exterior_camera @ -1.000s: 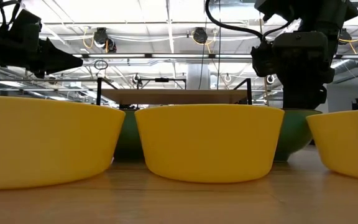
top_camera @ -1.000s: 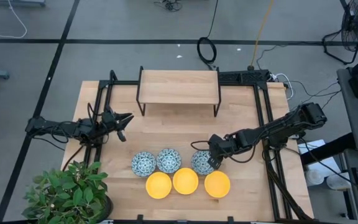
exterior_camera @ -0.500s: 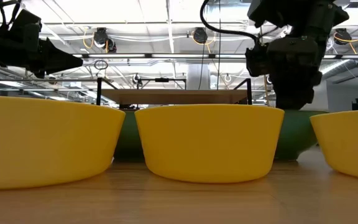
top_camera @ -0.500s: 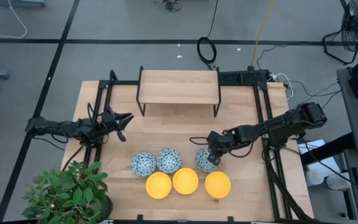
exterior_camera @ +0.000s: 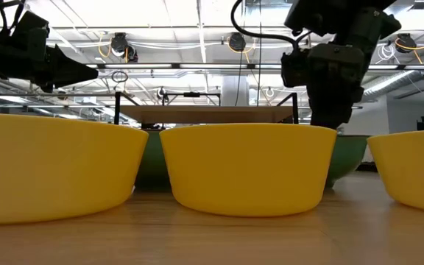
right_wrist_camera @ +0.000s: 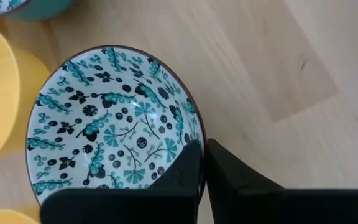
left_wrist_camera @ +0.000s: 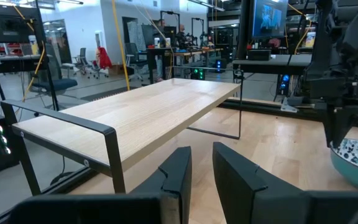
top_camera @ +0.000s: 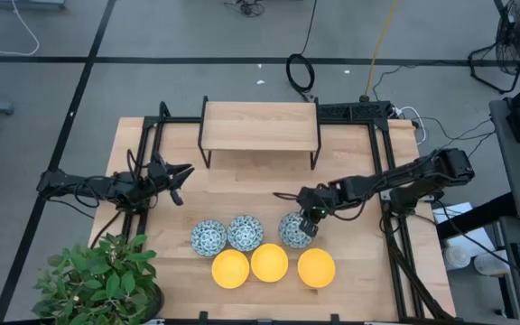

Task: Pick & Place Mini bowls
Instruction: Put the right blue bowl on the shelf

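Wooden tabletop carries a raised shelf at its far edge and a potted plant at its near left corner, while the right gripper pinches the rightmost patterned bowl rim near three yellow bowls, and the left gripper, narrowly parted, hangs empty by the left edge.

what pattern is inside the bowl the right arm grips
White with teal and dark floral print, bowl; right wrist view shows it best.
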You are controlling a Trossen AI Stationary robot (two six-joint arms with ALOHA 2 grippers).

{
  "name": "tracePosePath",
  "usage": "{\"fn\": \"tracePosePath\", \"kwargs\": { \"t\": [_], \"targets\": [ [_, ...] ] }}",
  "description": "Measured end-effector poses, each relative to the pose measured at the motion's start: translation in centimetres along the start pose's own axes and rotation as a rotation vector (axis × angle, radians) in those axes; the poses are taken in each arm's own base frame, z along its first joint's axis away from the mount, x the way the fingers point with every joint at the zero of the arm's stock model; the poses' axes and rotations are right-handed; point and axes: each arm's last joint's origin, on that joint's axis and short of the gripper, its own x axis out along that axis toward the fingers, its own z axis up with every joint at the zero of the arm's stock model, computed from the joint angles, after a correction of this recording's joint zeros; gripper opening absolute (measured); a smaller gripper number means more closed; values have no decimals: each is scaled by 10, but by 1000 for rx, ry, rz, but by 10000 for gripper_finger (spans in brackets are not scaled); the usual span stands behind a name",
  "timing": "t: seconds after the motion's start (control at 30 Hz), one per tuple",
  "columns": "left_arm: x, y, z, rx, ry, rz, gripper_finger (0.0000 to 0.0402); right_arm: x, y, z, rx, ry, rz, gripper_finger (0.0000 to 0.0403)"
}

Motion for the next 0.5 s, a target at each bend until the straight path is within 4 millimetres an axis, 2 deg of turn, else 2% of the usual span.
{"fn": "tracePosePath", "kwargs": {
  "t": [0.2, 0.5],
  "targets": [
    [0, 0, 0, 0, 0, 0, 72, -11, -8, 9, 18, -39, 50, 0],
    [0, 0, 0, 0, 0, 0, 72, -53, -23, 19, 74, -195, 107, 0]
  ]
}}
